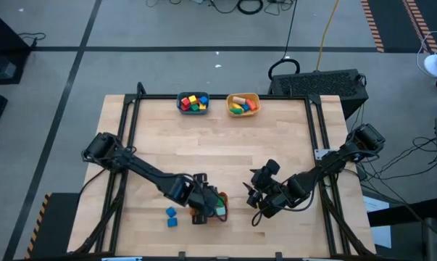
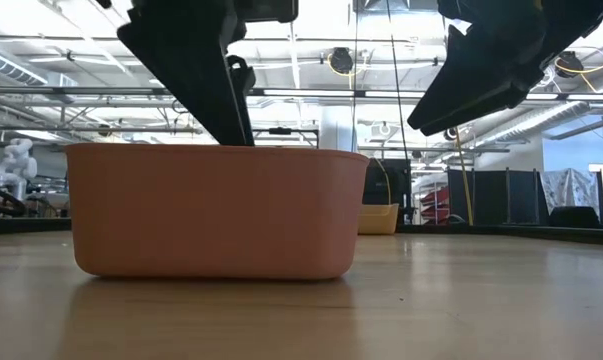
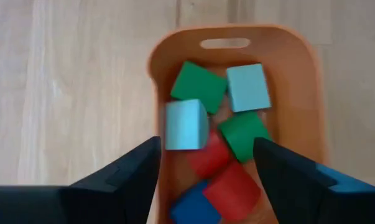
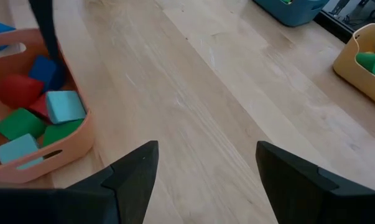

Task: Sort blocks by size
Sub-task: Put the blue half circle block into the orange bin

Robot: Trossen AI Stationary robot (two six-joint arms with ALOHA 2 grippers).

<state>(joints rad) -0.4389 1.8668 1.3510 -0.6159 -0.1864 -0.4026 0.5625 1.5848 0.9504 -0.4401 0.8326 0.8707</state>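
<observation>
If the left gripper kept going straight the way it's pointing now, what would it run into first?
Most likely the light blue block between the open fingers of the left gripper, on the pile in the orange bowl. It looks blurred and may be falling; depth is unclear.

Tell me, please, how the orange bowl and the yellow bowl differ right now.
The orange bowl sits near the table's front edge under the left gripper; the yellow bowl sits at the far edge, unattended. The orange bowl holds cube-shaped blocks; the yellow bowl's pieces look longer. Both hold mixed-colour blocks.
</observation>
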